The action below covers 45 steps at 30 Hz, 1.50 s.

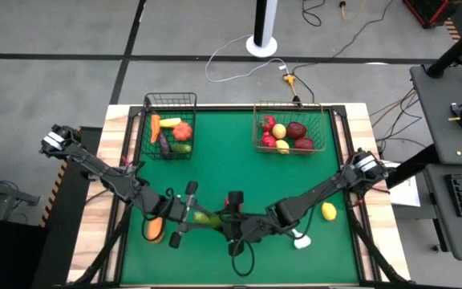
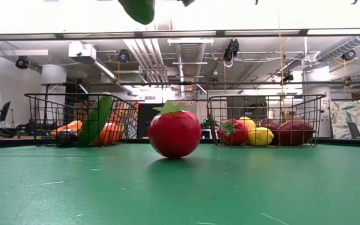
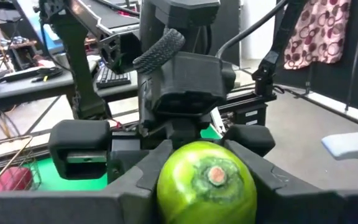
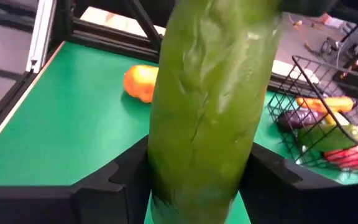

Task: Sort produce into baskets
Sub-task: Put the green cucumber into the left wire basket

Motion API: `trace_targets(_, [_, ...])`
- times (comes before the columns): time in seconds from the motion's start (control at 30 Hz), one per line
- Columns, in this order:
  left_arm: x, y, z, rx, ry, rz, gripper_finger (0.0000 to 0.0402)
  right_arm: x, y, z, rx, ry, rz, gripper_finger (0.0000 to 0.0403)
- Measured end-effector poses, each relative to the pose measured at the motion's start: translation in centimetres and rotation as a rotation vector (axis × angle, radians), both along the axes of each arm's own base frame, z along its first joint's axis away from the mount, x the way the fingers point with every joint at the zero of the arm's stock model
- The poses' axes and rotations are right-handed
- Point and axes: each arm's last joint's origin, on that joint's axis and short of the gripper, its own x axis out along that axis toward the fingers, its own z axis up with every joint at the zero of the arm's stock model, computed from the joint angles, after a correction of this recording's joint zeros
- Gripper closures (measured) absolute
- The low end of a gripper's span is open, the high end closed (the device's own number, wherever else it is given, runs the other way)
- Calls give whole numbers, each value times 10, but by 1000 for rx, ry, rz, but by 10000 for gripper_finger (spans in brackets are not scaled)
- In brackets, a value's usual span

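**Cucumber mid-handover at the near edge**

Green felt covers the surface point(image 1: 223, 152), and low at its near edge both grippers meet on one green cucumber point(image 1: 204, 217). Your left gripper point(image 3: 197, 180) pinches it at the end; your right gripper point(image 4: 194, 168) clamps its body. Ease one pair of fingers apart only once the other holds firm (no tugging), then carry it to the narrow dark basket point(image 1: 170, 100) with the vegetables. No legible writing anywhere.
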Motion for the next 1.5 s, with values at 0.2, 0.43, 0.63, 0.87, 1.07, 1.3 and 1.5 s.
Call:
trace_targets(0.2, [-4,5,4,-14,14,37,291,-1,-7,6,58,-3,-38,208])
trace_targets(0.43, [-14,23,16,-25,20,168,290,-5,-26,25,72,-26,-120,205])
trace_targets(0.63, [-24,44,15,8,101,264,288,-10,-44,47,84,-74,-161,159])
trace_targets(0.87, [-36,68,20,27,142,444,287,-10,-64,47,64,-31,-222,86])
trace_targets(1.07, [-52,106,26,93,274,843,286,-10,-74,44,111,4,-269,59])
trace_targets(1.3, [-67,157,30,78,452,1187,286,-10,-75,43,138,7,-284,60])
trace_targets(1.5, [-72,206,19,36,610,1254,286,-10,-75,42,144,13,-291,61])
